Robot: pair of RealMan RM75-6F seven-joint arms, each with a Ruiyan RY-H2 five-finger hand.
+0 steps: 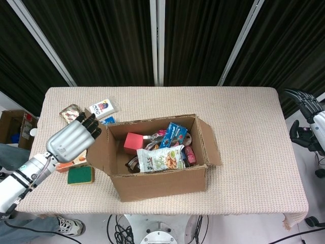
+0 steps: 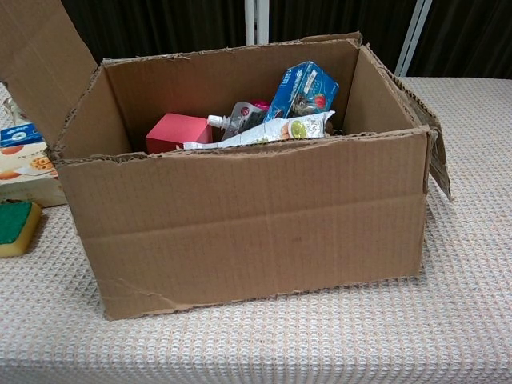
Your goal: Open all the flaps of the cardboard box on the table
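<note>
The cardboard box point(image 1: 160, 180) stands mid-table, full of goods: a red carton point(image 1: 133, 142), a blue carton point(image 1: 175, 134) and a snack pouch point(image 1: 162, 159). Its left flap point(image 1: 101, 148) leans outward over the table; in the chest view the same left flap point(image 2: 44, 64) slants up and away from the box point(image 2: 248, 232). The right flap point(image 1: 211, 144) is folded out and hangs down the side, also seen as the right flap point(image 2: 437, 164). My left hand point(image 1: 73, 139) is just left of the left flap, fingers stretched toward it, holding nothing. My right hand point(image 1: 303, 103) hovers off the table's right end, fingers apart.
Left of the box lie snack packets point(image 1: 70, 113), a white packet point(image 1: 104, 107), an orange carton point(image 2: 24, 172) and a green sponge point(image 1: 80, 175). A second cardboard box point(image 1: 11, 127) sits on the floor beyond the table's left edge. Dark curtains stand behind the table.
</note>
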